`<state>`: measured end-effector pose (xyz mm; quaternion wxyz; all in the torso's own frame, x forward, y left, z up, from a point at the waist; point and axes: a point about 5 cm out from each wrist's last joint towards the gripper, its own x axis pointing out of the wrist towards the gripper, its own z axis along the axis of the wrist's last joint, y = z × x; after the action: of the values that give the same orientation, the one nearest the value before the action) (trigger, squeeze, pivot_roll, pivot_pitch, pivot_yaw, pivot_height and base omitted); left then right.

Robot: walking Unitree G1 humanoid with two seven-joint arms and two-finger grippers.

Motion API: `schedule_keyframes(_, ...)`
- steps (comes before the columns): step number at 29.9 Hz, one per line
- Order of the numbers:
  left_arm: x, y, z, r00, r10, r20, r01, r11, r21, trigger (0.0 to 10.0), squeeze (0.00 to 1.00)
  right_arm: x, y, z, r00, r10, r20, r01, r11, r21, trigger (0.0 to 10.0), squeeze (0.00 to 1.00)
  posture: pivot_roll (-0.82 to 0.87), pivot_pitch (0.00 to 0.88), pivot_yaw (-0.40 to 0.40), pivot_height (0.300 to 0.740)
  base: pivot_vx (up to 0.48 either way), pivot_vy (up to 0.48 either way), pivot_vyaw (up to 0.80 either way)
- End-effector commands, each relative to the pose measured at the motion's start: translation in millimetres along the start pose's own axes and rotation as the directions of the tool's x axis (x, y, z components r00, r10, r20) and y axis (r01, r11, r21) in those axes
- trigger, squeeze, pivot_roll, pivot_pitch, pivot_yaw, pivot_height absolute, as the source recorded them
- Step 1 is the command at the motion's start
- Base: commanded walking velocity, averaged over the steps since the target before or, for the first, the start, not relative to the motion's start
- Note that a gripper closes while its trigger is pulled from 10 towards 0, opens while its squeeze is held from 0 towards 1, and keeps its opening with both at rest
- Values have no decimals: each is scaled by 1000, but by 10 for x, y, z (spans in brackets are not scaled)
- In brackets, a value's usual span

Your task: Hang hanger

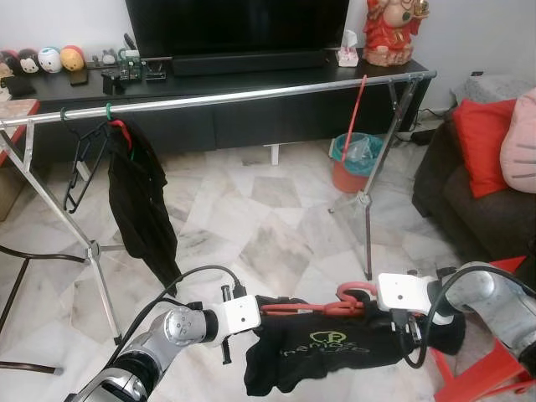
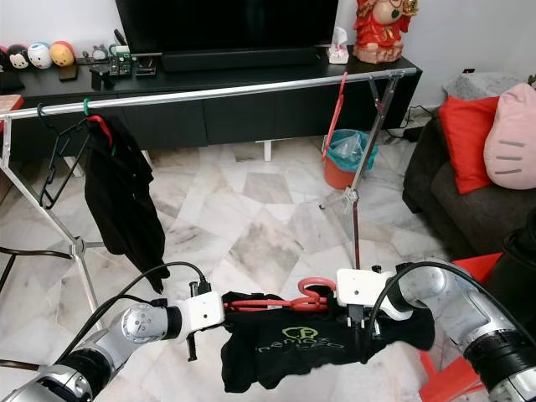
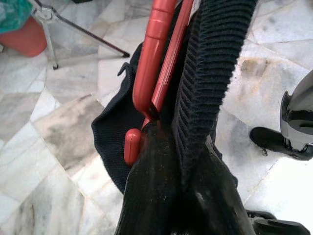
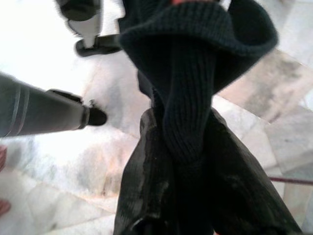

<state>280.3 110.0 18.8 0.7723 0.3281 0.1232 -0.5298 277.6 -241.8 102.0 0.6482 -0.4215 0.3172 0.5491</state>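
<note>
While the head views show both grippers level, the left wrist view shows the black garment's ribbed edge, red plastic hanger (image 3: 155, 63) beside it, clamped between left gripper (image 1: 261, 311) fingers; right gripper (image 1: 368, 303) grips the garment's fabric, closure unclear.

Black shirt (image 1: 322, 356) on red hanger (image 1: 314, 308): yellow-green round logo with one line of lettering beneath, too small and creased to read.

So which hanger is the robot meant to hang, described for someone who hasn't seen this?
Start at the long silver rail before the TV cabinet, then look down to the floor in front. Between the two grippers, low over the marble, is a red hanger carrying a black shirt with a green logo; the black hanger on the rail is bare.
</note>
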Motion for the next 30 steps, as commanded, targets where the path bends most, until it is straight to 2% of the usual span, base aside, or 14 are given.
schedule_keyframes(1,-268,20,-371,986,42,-164,-54,996,-69,10000,0,-300,137,-429,971,90,-221,-77,995,70,10000,0,-13,27,5,740,0,0,0)
schedule_keyframes(3,-267,24,-365,986,44,-161,-54,997,-61,10000,0,-317,198,-469,954,151,-259,-142,988,54,10000,0,-13,27,5,740,0,0,0)
schedule_keyframes(4,-263,29,-357,986,44,-158,-54,997,-58,10000,0,-322,205,-516,941,157,-301,-150,988,47,10000,0,-15,27,5,740,0,0,0)
schedule_keyframes(5,-263,29,-357,986,44,-158,-54,997,-58,10000,0,-322,205,-516,941,157,-301,-150,988,47,10000,0,-15,27,5,740,0,0,0)
schedule_keyframes(6,-258,48,-340,987,53,-150,-62,996,-57,10000,0,-326,193,-582,925,140,-353,-134,990,42,10000,0,-10,28,4,740,0,0,0)
schedule_keyframes(8,-260,79,-319,988,64,-139,-72,996,-54,10000,0,-323,170,-621,916,114,-385,-106,993,43,10000,0,-14,27,5,740,0,0,0)
schedule_keyframes(11,-269,130,-283,990,76,-120,-82,996,-43,10000,0,-305,185,-630,908,127,-400,-119,992,44,10000,0,-13,26,5,740,0,0,0)
schedule_keyframes(13,-274,191,-231,991,87,-97,-90,996,-25,10000,0,-268,143,-652,902,70,-427,-68,997,21,10000,0,-10,26,5,740,0,0,0)
schedule_keyframes(18,-279,272,-148,994,91,-62,-91,996,1,10000,0,-222,138,-663,895,63,-441,-67,998,8,10000,0,-10,26,5,740,0,0,0)
schedule_keyframes(22,-287,293,-104,997,59,-50,-57,998,36,10000,0,-205,89,-698,875,3,-485,-16,1000,-22,10000,0,-4,29,5,740,0,0,0)
schedule_keyframes(27,-294,319,-73,997,72,-37,-69,996,62,10000,0,-105,166,-552,940,90,-328,-81,996,43,10000,0,-4,30,6,740,0,0,0)
schedule_keyframes(29,-291,320,-66,997,66,-37,-63,996,67,10000,0,-100,169,-519,948,97,-305,-93,995,29,10000,0,-4,31,7,740,0,0,0)
schedule_keyframes(30,-279,304,-51,998,47,-31,-44,996,74,10000,0,-108,148,-466,964,93,-250,-90,996,23,10000,0,-4,31,9,740,0,0,0)
